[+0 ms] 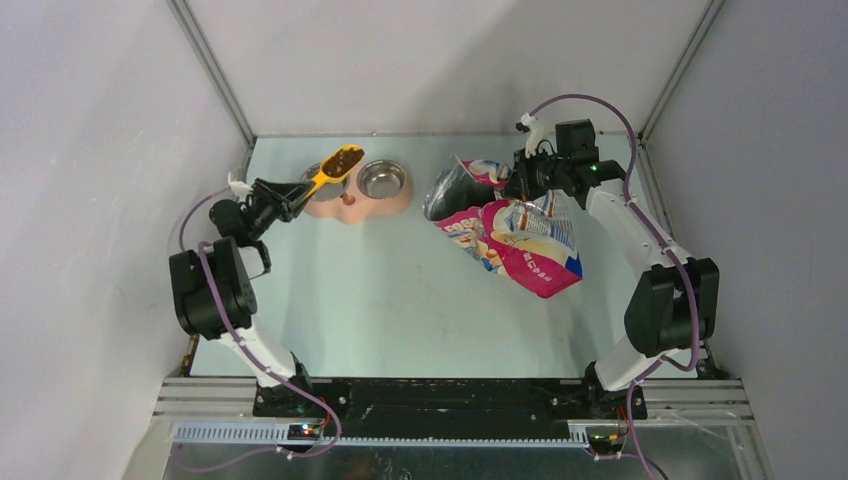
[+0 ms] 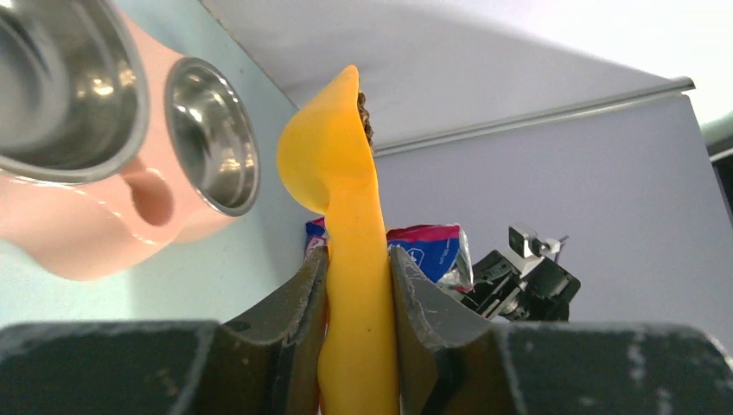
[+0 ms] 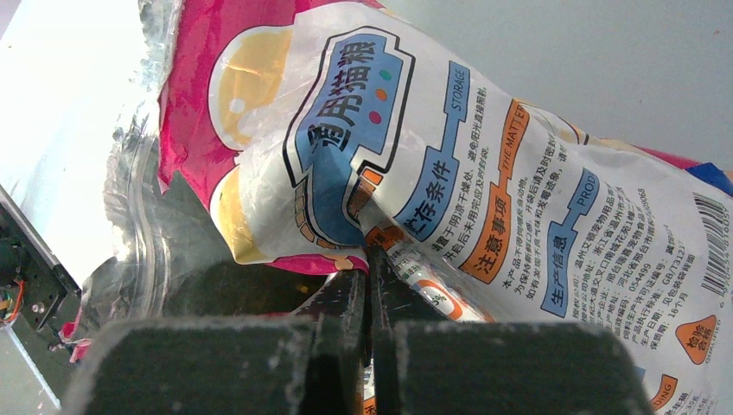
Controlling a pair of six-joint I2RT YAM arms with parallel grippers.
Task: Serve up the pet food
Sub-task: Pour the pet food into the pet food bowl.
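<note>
Brown pet food point(image 1: 344, 158) fills the bowl of an orange scoop point(image 1: 325, 178), which hangs over the left steel bowl of the pink feeder point(image 1: 350, 208). My left gripper point(image 1: 291, 197) is shut on the scoop's handle. In the left wrist view the handle point(image 2: 354, 285) sits pinched between both fingers, and a little kibble point(image 2: 366, 112) shows past the scoop's rim. The glossy blue, pink and red bag point(image 1: 515, 240) is tilted, its silver mouth facing left. My right gripper point(image 1: 522, 185) is shut on a fold of the bag point(image 3: 449, 156), its jaws point(image 3: 370, 259) pressed together.
The feeder's right steel bowl point(image 1: 382, 180) looks bare inside. White walls with metal corner posts close in the table at the back and both sides. The right arm point(image 2: 523, 277) shows behind the bag in the left wrist view.
</note>
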